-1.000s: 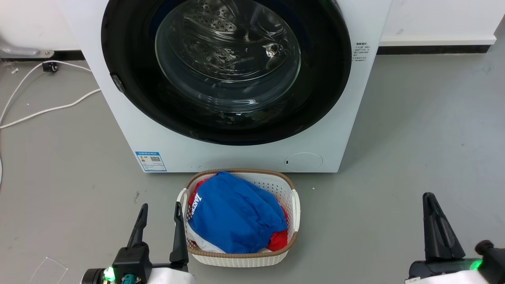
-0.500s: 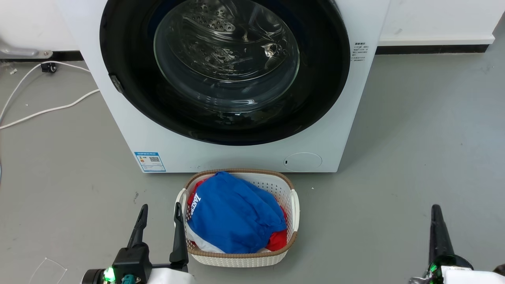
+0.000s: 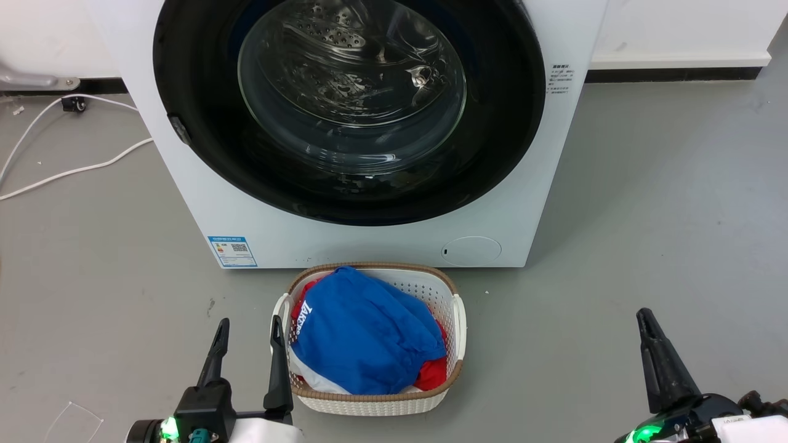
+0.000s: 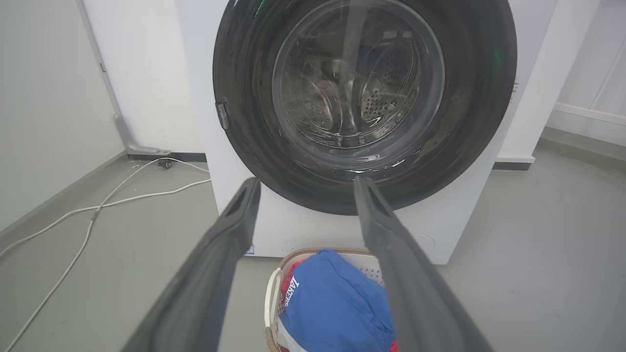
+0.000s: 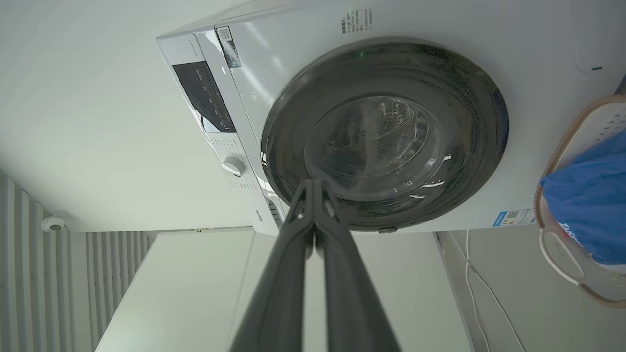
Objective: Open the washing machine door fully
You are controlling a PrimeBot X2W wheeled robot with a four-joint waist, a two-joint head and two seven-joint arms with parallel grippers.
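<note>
The white washing machine (image 3: 369, 240) stands ahead on the grey floor. Its glossy black washing machine door (image 3: 203, 154) with the clear glass bowl (image 3: 351, 80) lies flat against the machine's front, closed. The same door (image 4: 244, 122) fills the upper left wrist view, and in the rolled right wrist view the door (image 5: 293, 127) sits centre. My left gripper (image 3: 249, 323) is open, low and well short of the machine, empty; its fingers (image 4: 230, 230) frame the machine's lower front. My right gripper (image 3: 645, 317) at the lower right is shut and empty, its fingers (image 5: 313, 195) pressed together.
A white laundry basket (image 3: 452, 369) with blue and red clothes sits on the floor right before the machine, beside my left gripper. White cables (image 3: 68, 169) trail over the floor at the left. A white wall and skirting (image 3: 677, 67) run behind.
The right gripper has kept turning and shifting at the lower right: it dropped lower, then rose again further left. The left gripper has held still. The door has not moved.
</note>
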